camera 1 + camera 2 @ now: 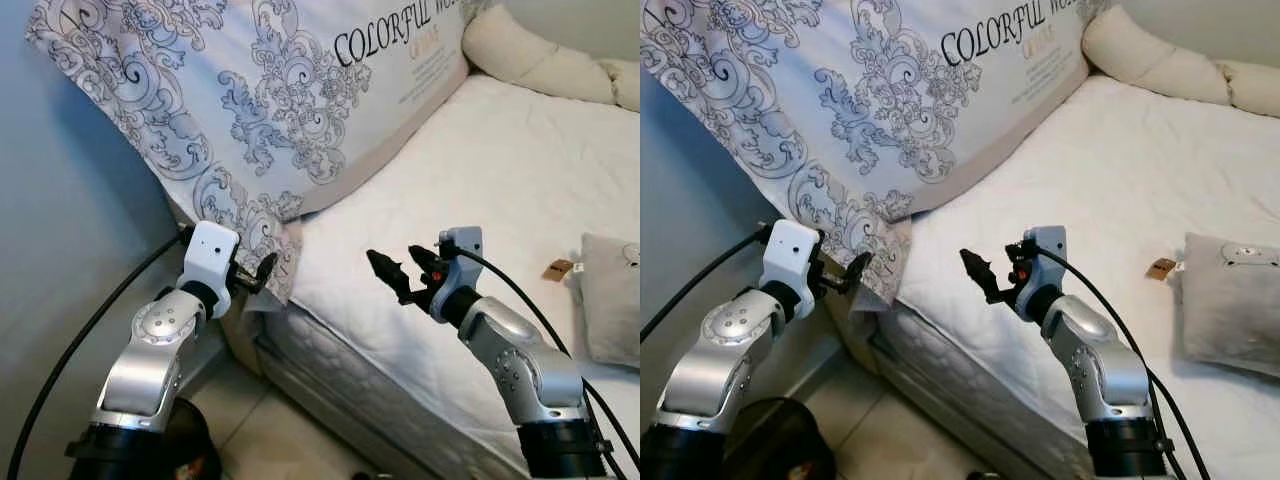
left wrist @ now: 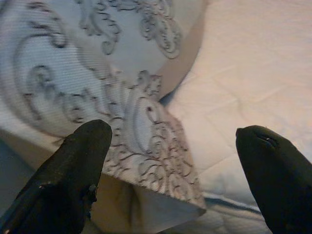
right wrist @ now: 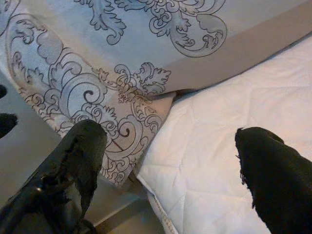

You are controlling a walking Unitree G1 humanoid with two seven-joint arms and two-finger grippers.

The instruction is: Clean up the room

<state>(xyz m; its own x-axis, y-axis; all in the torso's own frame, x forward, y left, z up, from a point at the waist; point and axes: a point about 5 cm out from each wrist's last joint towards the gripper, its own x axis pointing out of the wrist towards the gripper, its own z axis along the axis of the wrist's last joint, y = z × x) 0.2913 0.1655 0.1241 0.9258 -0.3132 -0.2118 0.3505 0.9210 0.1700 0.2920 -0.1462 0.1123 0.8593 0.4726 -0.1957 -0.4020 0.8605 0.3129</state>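
Observation:
A large pillow point(image 1: 250, 90) with grey scroll patterns and the word "COLORFUL" leans against the wall at the head of a white bed point(image 1: 500, 170). Its lower corner point(image 1: 275, 250) hangs over the mattress edge. My left gripper point(image 1: 258, 275) is open right at that corner, and in the left wrist view the corner point(image 2: 156, 165) lies between the spread fingers point(image 2: 78, 161). My right gripper point(image 1: 402, 265) is open above the mattress edge, a short way right of the corner and pointing toward it, with nothing between its fingers point(image 3: 73, 161).
A small grey cushion point(image 1: 610, 295) with a brown tag point(image 1: 558, 268) lies on the bed at right. Cream bolsters point(image 1: 530, 50) sit at the far side. A blue-grey wall point(image 1: 60, 220) is close on the left. Tiled floor point(image 1: 260, 430) and a dark round object point(image 1: 780, 440) lie below.

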